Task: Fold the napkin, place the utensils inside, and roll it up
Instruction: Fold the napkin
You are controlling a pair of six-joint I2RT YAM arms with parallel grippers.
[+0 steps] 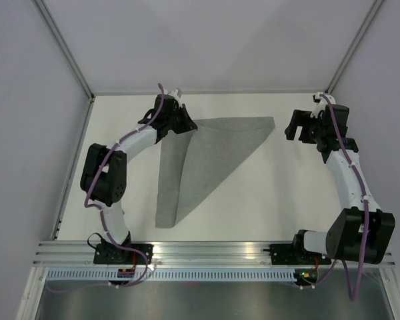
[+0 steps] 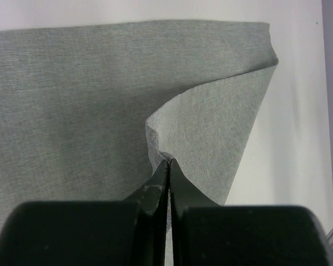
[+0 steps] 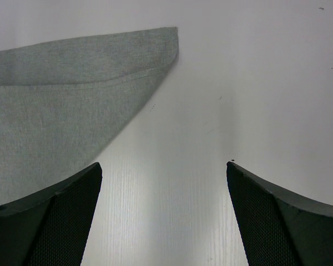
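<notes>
Left hand (image 2: 167, 162) pinches felt-like grey napkin (image 2: 72, 111) corner; right hand (image 3: 162, 165) released, spread wide.

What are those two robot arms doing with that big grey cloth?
They are folding it. The left gripper is shut on one corner of the grey napkin and holds that corner up over the rest of the cloth, so the napkin lies partly doubled over on the table. The right gripper is open and hangs over bare table beside the napkin's far right corner, touching nothing. The fold is not yet finished.
</notes>
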